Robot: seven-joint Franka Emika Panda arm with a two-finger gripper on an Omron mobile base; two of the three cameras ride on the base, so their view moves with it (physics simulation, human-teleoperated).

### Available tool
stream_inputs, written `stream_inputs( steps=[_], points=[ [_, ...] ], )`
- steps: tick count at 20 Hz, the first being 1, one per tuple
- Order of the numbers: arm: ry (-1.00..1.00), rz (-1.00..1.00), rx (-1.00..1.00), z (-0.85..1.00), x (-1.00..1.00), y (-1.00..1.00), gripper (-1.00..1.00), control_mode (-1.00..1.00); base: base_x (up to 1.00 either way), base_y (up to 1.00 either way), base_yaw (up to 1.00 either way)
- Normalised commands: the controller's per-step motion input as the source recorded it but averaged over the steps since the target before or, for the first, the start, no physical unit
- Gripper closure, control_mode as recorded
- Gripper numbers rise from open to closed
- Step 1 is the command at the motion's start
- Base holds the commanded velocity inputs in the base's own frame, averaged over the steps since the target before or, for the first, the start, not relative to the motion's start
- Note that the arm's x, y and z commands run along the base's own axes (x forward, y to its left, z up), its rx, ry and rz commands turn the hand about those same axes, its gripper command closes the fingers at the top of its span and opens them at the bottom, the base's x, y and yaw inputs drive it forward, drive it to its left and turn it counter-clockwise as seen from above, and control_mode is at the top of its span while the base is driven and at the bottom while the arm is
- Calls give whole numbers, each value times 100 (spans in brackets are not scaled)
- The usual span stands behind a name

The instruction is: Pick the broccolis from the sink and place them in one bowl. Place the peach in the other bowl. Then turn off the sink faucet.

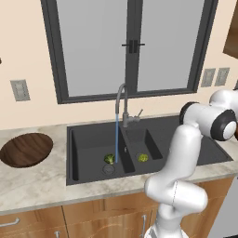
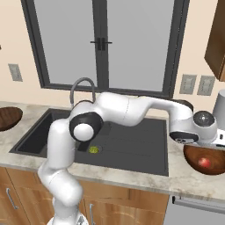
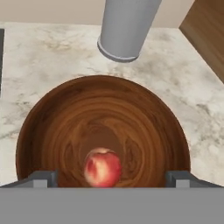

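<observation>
Marbled counter stretches under a big grey window, and the black sink is set into it across the middle of the left base view. Water is seen running in a thin blue stream from the grey gooseneck faucet into the left basin. One broccoli floret is spotted beside the left drain, right at the foot of the stream; a second floret lies in the right basin. At the left edge of that frame, a brown wooden bowl is parked on the counter. Over in the right base view, the white arm is stretched to the lower right, above another wooden bowl, and the peach is seen inside it. In the hand view, the gripper is held with its fingers spread wide, nothing between them touched; the peach rests free at the bowl's bottom. A grey cylinder stands on the counter just beyond the bowl's rim, upper centre.
</observation>
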Motion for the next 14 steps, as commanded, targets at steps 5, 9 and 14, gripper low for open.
stream_inputs(
  steps=[5, 9, 14],
  points=[
    [0, 0, 0, 32, -13, 61, -100, -100, 0, 0, 0],
    [0, 2, -2, 48, -2, 83, -100, -100, 0, 0, 0],
    [0, 7, -3, 69, 0, 71, -100, -100, 0, 0, 0]
  ],
)
